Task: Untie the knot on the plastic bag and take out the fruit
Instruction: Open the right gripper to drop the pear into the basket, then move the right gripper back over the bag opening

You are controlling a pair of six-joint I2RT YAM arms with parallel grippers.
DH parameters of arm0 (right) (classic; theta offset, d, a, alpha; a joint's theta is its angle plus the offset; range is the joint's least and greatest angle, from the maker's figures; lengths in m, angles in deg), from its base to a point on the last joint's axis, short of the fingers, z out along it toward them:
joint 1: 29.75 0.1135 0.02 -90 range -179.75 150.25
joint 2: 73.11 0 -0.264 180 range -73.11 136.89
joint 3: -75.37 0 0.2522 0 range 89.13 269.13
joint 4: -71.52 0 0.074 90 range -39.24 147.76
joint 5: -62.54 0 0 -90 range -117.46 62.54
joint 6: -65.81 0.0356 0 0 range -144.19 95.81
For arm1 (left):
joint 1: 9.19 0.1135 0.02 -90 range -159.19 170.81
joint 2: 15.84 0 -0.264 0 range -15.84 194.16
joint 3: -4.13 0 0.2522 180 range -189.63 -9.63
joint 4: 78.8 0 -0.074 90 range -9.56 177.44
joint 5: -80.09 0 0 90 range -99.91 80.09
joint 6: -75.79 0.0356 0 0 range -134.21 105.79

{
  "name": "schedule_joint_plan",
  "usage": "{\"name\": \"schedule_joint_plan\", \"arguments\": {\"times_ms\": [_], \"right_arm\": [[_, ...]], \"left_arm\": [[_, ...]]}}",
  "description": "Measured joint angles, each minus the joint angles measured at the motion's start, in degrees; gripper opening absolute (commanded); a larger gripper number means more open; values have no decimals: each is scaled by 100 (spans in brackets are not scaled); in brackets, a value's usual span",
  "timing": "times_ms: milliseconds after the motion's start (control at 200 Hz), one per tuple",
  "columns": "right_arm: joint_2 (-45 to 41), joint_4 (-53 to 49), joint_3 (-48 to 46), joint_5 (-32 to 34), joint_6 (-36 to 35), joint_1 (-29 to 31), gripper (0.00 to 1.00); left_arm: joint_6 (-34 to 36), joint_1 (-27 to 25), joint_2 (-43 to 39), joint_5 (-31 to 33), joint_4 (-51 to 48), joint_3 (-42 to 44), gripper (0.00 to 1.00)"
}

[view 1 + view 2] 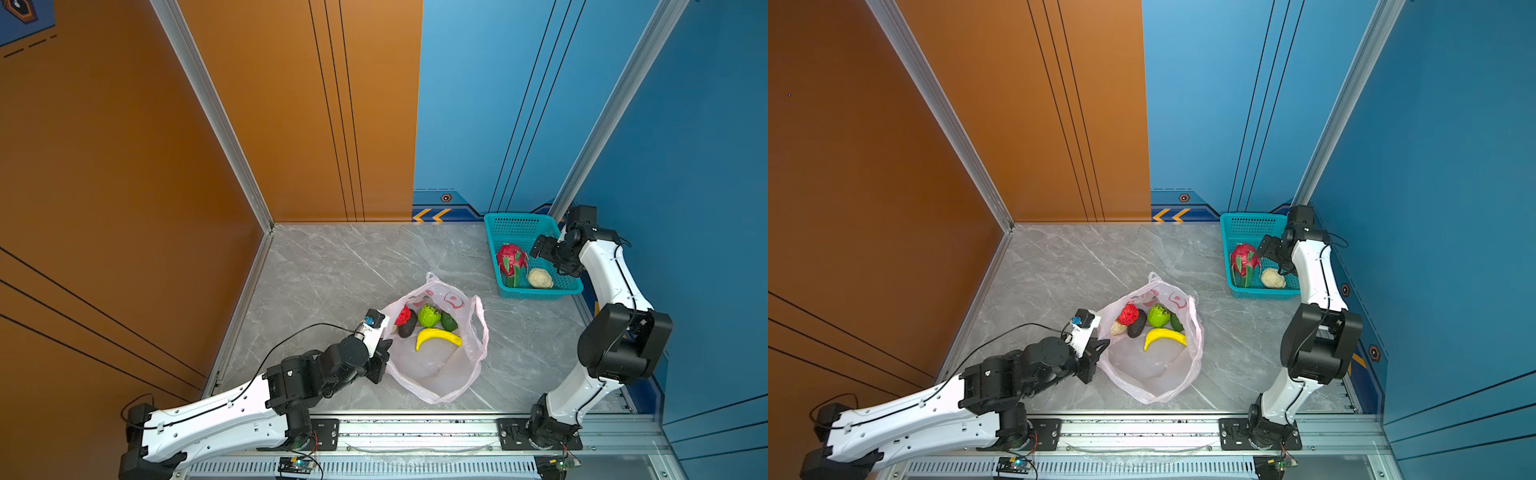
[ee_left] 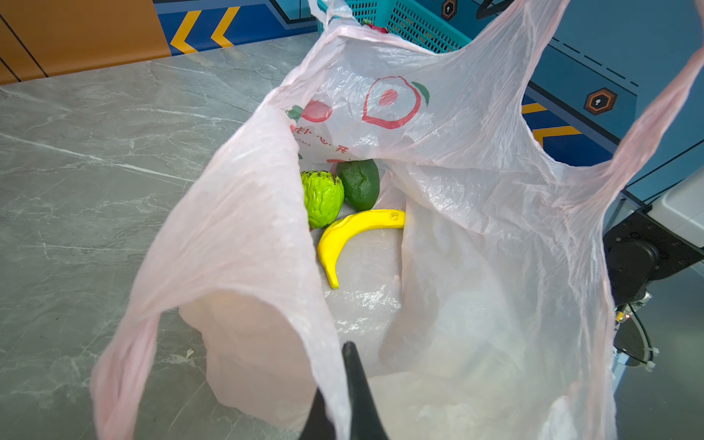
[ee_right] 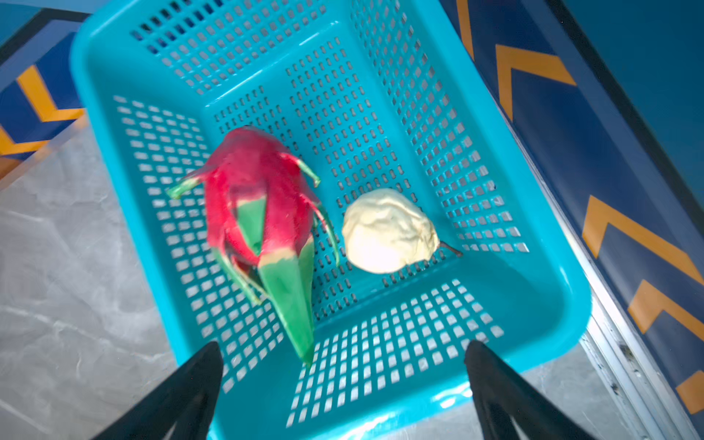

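One translucent pink plastic bag (image 1: 440, 374) on grey marble table (image 1: 324, 266): handles untied, mouth open; left pincer (image 1: 385, 351) clamped on its rim; right pincer (image 3: 343, 346) apart above teal perforated basket (image 1: 490, 249) holding red dragon fruit (image 1: 511, 257) and cream lumpy fruit (image 1: 540, 277); yellow banana (image 1: 438, 337) and perhaps five others not yet taken out.

Teal perforated basket (image 1: 519, 227) sat in the far right corner of the grey marble desk (image 1: 332, 270), close to the blue wall (image 1: 478, 104); orange wall (image 1: 124, 166) ran down the left; yellow chevrons (image 1: 432, 215) marked the back skirting; metal rail (image 1: 415, 428) up front.
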Motion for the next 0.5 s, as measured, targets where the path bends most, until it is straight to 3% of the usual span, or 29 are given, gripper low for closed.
{"name": "schedule_joint_plan", "arguments": {"times_ms": [195, 496], "right_arm": [[-1029, -409, -98, -103, 13, 754, 100], [-1853, -1200, 356, 44, 461, 3123, 100]], "left_arm": [[2, 0, -28, -2, 0, 0, 0], [66, 0, -17, -4, 2, 0, 0]]}}
